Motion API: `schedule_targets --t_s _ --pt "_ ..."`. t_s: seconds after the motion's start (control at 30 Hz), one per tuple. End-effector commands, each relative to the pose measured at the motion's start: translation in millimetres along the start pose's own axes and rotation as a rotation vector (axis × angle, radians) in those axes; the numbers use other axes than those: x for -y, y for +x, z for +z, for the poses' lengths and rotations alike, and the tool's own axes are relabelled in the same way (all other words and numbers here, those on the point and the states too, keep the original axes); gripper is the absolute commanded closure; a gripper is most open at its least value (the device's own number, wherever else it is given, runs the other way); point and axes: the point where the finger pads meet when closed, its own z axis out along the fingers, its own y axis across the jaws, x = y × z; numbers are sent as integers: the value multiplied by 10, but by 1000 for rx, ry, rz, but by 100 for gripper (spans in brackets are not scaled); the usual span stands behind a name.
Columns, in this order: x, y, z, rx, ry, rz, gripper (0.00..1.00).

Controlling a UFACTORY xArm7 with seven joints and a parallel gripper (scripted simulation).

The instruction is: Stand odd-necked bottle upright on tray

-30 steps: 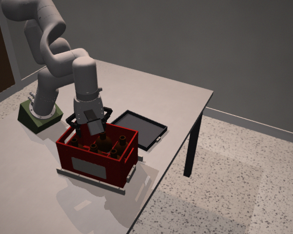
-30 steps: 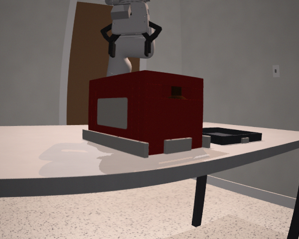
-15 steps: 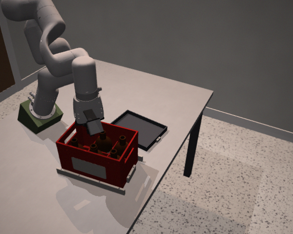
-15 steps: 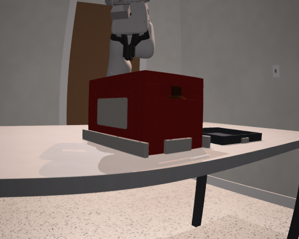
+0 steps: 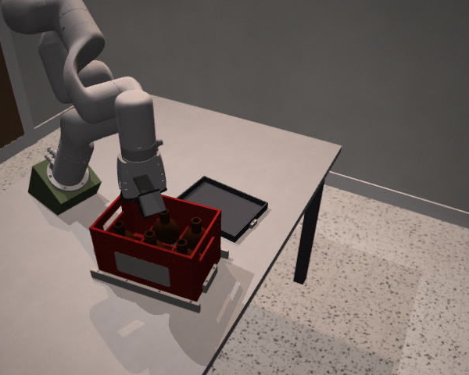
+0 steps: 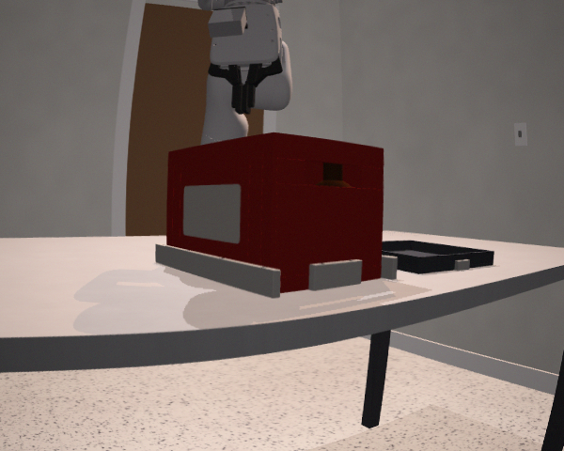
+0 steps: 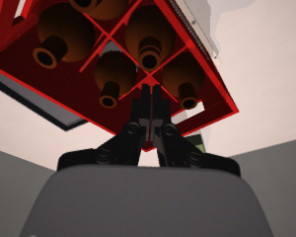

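Claw (image 6: pixel 243 104) hangs clenched on nothing above the red crate (image 5: pixel 145 258), where all five brown bottles (image 5: pixel 164 226) stand; tray (image 5: pixel 227 208) sits beside it. Bottles look rigid, slick, likely breakable, so grip at the neck below the mouth.

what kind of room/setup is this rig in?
Likely a bare indoor test room, not a factory line: plain grey walls, a speckled floor and a brown door. One table carries the arm's green base, a red crate and a black tray.
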Motion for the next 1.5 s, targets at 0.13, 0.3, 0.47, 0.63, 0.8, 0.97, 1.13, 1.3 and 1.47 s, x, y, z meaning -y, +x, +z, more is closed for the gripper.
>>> schedule_targets --t_s 0.13,0.3,0.47,0.63,0.8,0.97,1.13,1.3,1.47 --pt "3 11 -13 -4 1 0 100" --pt "3 11 -13 -4 1 0 100" --pt "3 11 -13 -4 1 0 100" --pt "3 11 -13 -4 1 0 35" --pt "3 11 -13 -4 1 0 35" --pt "3 11 -13 -4 1 0 35" --pt "3 11 -13 -4 1 0 35" --pt "3 11 -13 -4 1 0 35" --pt "3 11 -13 -4 1 0 35"
